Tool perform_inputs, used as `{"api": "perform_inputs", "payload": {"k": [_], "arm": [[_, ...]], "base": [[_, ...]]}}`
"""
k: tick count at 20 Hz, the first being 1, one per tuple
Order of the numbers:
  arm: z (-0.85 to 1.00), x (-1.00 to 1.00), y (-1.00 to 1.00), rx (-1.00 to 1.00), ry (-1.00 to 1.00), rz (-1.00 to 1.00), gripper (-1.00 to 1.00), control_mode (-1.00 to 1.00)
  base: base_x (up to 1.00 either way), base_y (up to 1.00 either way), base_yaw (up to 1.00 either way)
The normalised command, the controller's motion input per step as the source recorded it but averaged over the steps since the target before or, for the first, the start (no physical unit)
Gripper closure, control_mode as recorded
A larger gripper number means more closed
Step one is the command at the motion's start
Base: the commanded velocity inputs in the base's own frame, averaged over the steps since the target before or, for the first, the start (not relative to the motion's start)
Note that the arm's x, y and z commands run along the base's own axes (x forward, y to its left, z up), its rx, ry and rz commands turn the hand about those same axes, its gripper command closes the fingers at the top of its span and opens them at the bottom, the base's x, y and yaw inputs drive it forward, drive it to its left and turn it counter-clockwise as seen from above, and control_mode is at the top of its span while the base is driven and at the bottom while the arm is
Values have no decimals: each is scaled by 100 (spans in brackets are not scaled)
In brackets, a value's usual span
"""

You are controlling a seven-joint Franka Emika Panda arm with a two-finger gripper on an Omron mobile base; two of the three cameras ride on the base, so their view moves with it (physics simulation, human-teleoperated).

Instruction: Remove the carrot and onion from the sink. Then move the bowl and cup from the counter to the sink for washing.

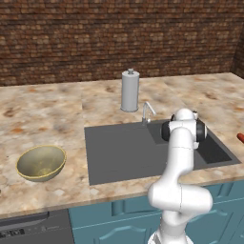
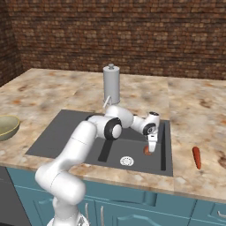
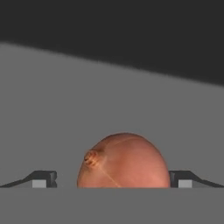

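Onion point(image 3: 124, 161) sits on sink point(image 2: 66, 132) floor, lower centre; carrot point(image 2: 197, 157) lies on counter point(image 2: 198, 110), right; bowl point(image 1: 41, 163) upright, left.

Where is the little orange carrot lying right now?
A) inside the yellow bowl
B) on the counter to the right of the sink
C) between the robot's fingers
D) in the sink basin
B: the carrot lies on the counter, right of the sink; the open gripper straddles the onion.

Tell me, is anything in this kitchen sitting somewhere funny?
Yes. A small reddish-brown onion lies at the bottom of the dark grey sink, near its white drain, between the open gripper's fingertips. A slim orange-red carrot lies loose on the marbled beige counter. Nothing looks spilled or broken.
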Motion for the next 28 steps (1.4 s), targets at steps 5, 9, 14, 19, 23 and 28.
{"api": "perform_inputs", "payload": {"k": [5,9,14,19,23,28], "arm": [[-20,0,0,0,0,-11,-100,-100],[-19,0,0,0,0,-10,-100,-100],[-22,0,5,3,0,-10,-100,-100],[-13,0,9,5,0,-8,-100,-100],[-2,0,11,5,0,-6,-100,-100],[0,1,12,3,0,-1,-100,-100]], "base": [[0,0,0],[0,0,0],[0,0,0],[0,0,0],[0,0,0],[0,0,0]]}}
